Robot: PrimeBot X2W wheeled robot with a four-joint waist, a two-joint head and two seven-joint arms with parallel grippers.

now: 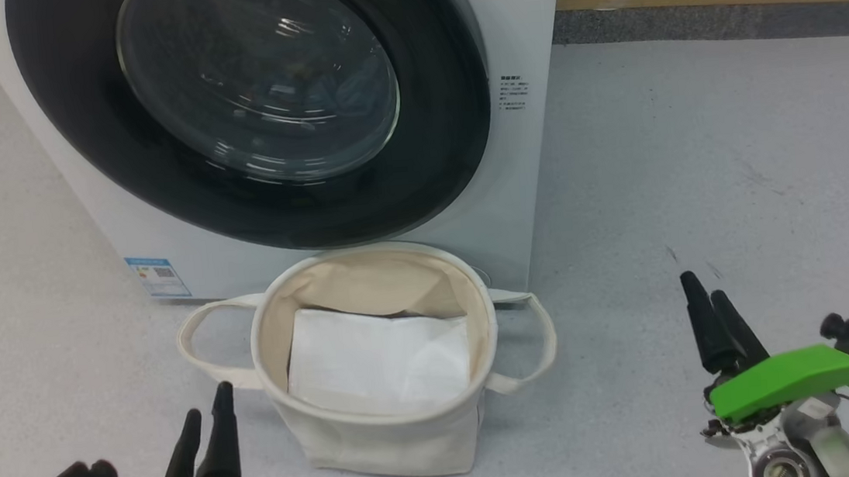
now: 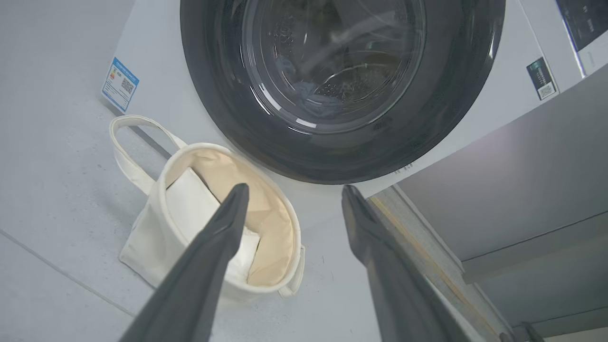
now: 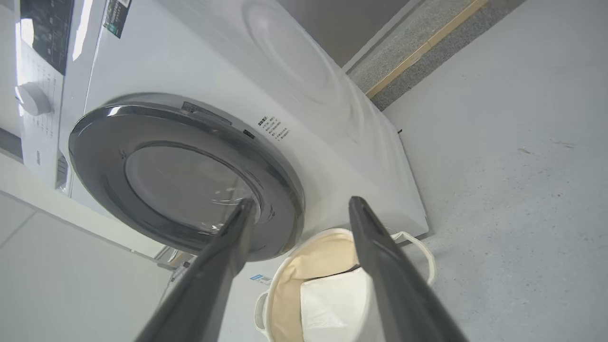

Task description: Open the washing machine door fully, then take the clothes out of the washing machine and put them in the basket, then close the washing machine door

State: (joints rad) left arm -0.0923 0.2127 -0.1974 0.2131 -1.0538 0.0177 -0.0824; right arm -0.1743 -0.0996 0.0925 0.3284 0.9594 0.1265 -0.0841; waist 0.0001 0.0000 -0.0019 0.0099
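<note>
Washing machine: white front-loader; we note its door lying flat against the front. Behind the glass we dimly see a bluish heap, probably the clothes. Basket: stands just before the machine, a white sheet inside. Left gripper and right gripper: either side of the basket, jaws apart, empty.

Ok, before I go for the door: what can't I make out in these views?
- The clothes: left wrist view, just a dim blue patch behind reflective door glass.
- The washing machine door: head view, top cut off by the upper edge; no handle identifiable.
- The basket: head view, its floor hidden under the white sheet.
- Blue sticker: head view, print too small.
</note>
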